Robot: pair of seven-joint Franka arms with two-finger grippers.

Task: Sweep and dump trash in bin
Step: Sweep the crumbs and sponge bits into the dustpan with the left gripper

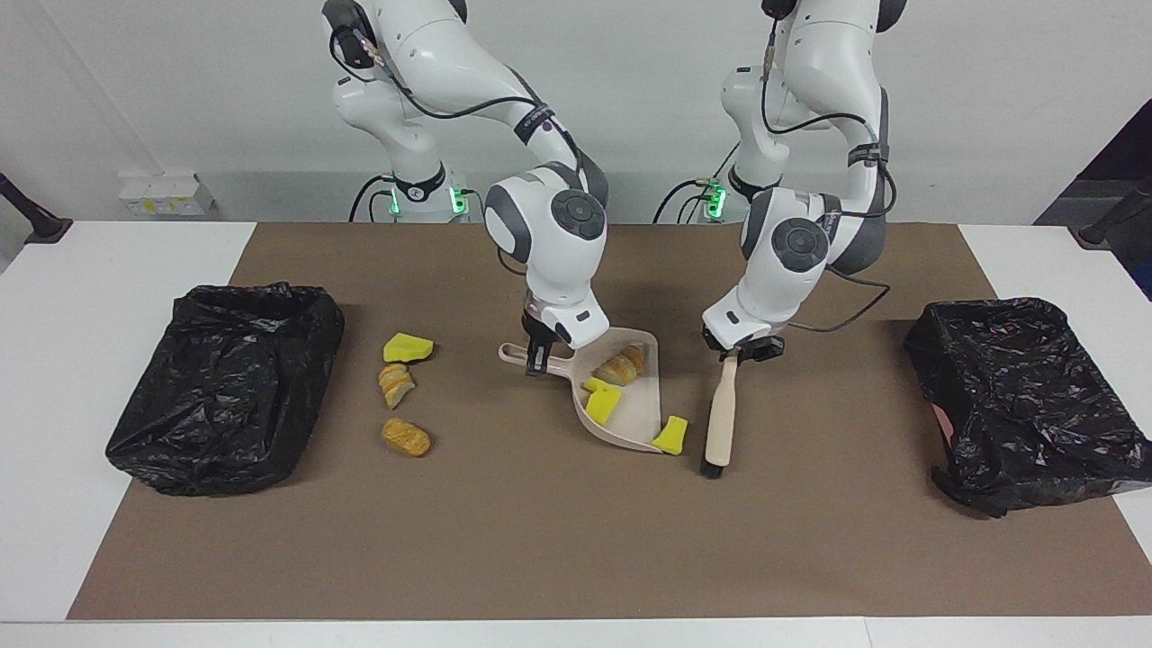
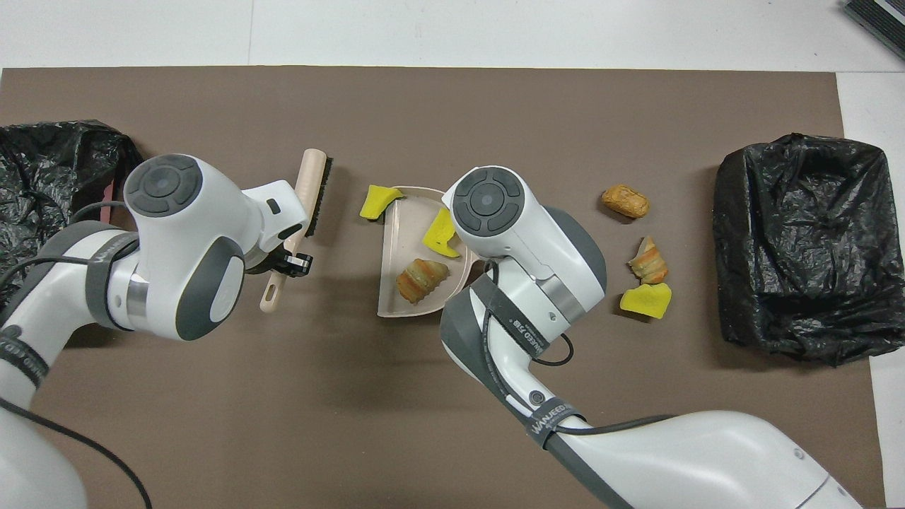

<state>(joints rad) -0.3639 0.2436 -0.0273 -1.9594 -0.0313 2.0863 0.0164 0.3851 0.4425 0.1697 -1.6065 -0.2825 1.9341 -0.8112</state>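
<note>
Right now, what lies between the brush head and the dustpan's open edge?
One yellow sponge chunk, resting against the dustpan lip. Between it and the brush, held by the left gripper, the mat is bare. Both views show this.

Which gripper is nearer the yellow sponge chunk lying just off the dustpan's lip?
Left. The left gripper, shut on the brush, hangs close beside that sponge chunk. The right gripper grips the dustpan handle at its opposite end.
</note>
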